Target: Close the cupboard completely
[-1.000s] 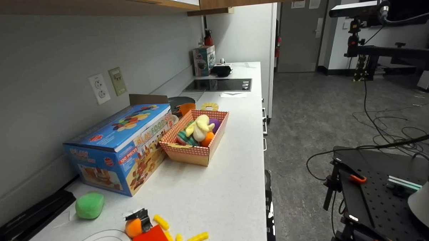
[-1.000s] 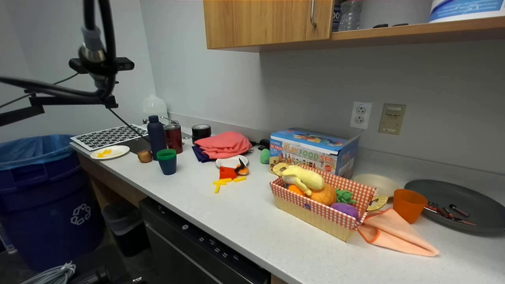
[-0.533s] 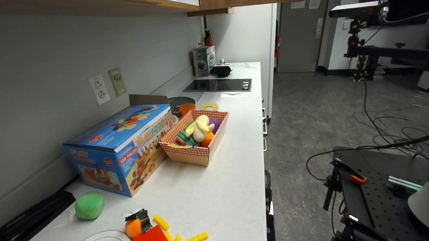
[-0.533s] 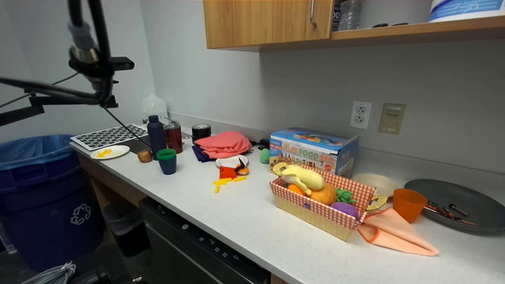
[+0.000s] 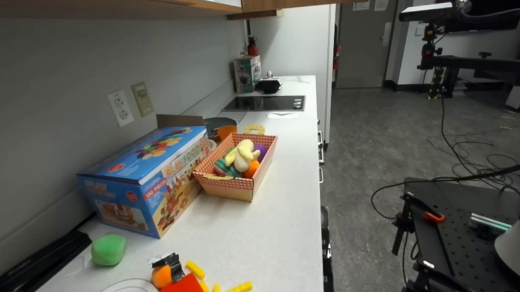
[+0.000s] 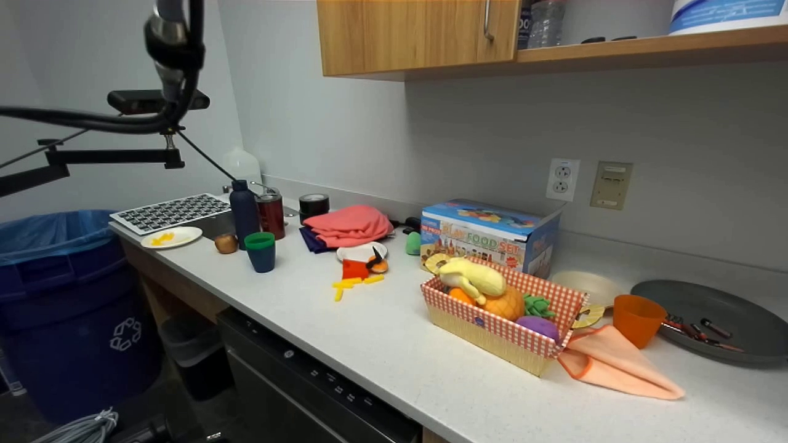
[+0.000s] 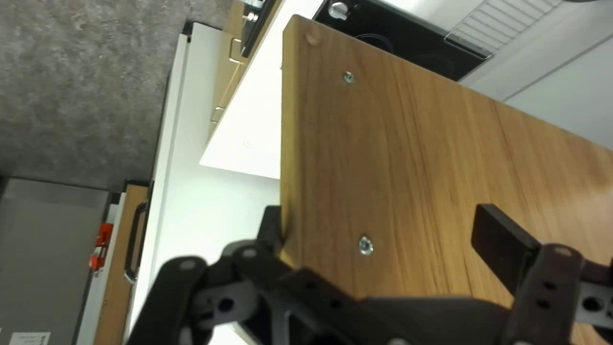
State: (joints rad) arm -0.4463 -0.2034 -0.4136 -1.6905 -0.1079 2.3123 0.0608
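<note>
Probably stiff, light-swinging; take cupboard door (image 7: 416, 143) by exposed edge, mid-frame in wrist view. With gripper (image 7: 383, 227) spread apart, clasping nothing.

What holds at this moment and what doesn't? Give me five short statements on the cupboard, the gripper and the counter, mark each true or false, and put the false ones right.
1. The cupboard door stands open. True.
2. The gripper is shut on the door's edge. False: the gripper is open, with one finger beside that edge in the wrist view.
3. A white-and-blue container shows on the shelf. True.
4. The toy banana lies in the checked basket. True.
5. The orange cup is in there too. False: the cup stands outside the basket, near the dark plate.
</note>
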